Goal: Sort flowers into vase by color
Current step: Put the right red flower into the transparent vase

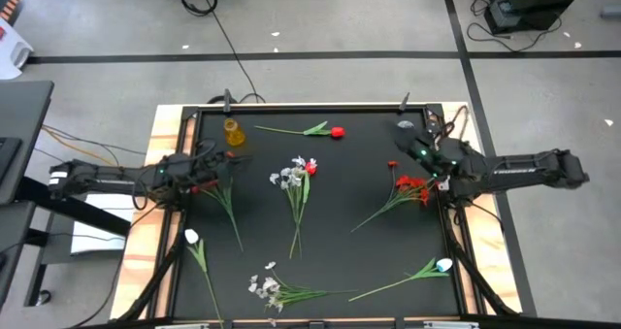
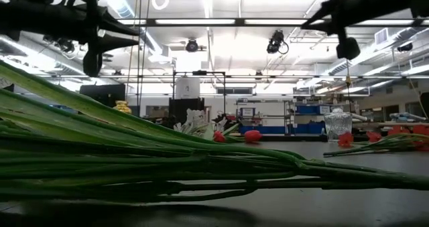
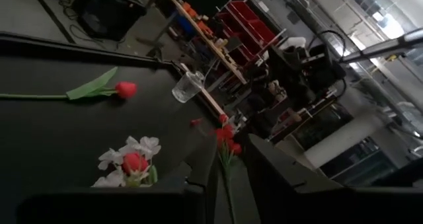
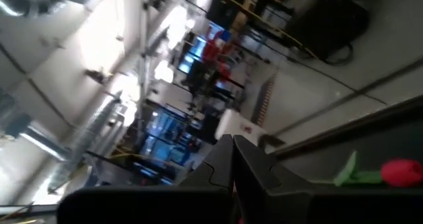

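Risk entry: left end effector [image 1: 221, 162] at the desk's [image 1: 340, 261] nine o'clock, fingers slightly apart above a red flower [image 1: 225, 198], may drop it short of the yellow vase [image 1: 233, 131]; right end effector [image 1: 437, 179], closed, at three o'clock.

A grey concrete floor [image 1: 320, 28] is showing across the top of the high view, black cables [image 1: 228, 40] trailing over it. Ceiling strip lights [image 2: 201, 21] are glowing overhead.
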